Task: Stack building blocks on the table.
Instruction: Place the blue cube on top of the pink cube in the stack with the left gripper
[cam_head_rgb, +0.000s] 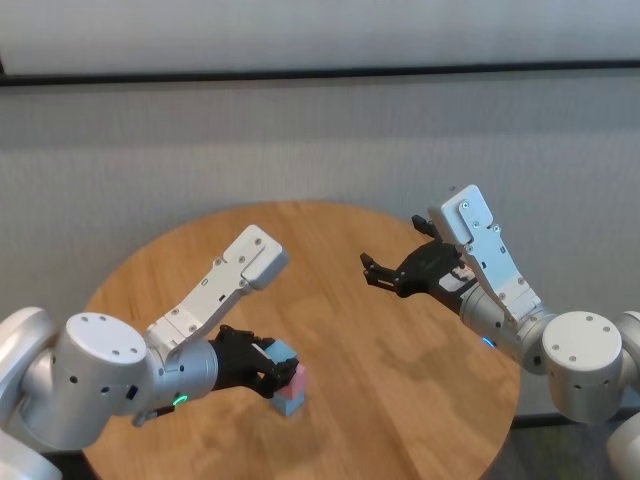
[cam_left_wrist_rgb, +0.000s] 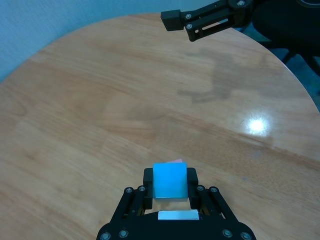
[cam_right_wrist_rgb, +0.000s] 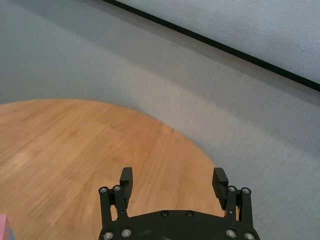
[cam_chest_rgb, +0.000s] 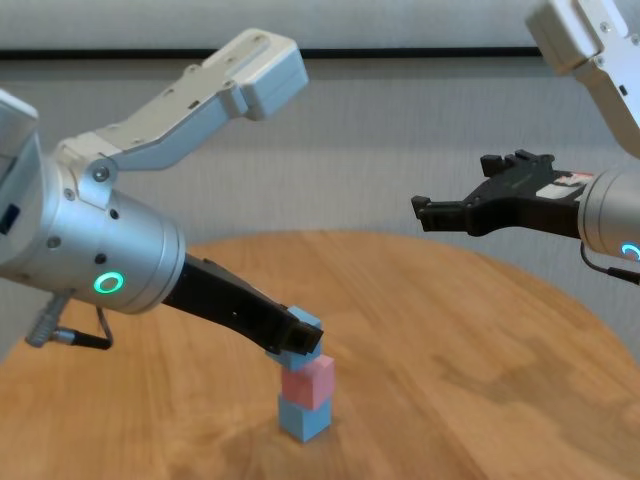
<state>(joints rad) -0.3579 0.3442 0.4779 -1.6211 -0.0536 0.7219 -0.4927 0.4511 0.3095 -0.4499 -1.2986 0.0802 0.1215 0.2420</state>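
My left gripper (cam_head_rgb: 272, 362) is shut on a light blue block (cam_head_rgb: 284, 352) and holds it on top of a pale pink block (cam_head_rgb: 297, 378), which rests on a second light blue block (cam_head_rgb: 290, 404). The chest view shows the stack: bottom blue block (cam_chest_rgb: 303, 418), pink block (cam_chest_rgb: 309, 380), top blue block (cam_chest_rgb: 306, 334) between the left gripper's (cam_chest_rgb: 300, 338) fingers. In the left wrist view the held blue block (cam_left_wrist_rgb: 170, 181) hides all but an edge of the pink block (cam_left_wrist_rgb: 175, 161). My right gripper (cam_head_rgb: 384, 272) hovers open and empty above the table's (cam_head_rgb: 400, 400) far right part.
The round wooden table (cam_chest_rgb: 450, 350) stands before a grey wall. The right gripper (cam_left_wrist_rgb: 200, 20) shows far off in the left wrist view, over bare wood (cam_left_wrist_rgb: 100, 100). The right wrist view shows its open gripper (cam_right_wrist_rgb: 172, 180) above the table's edge (cam_right_wrist_rgb: 75, 140).
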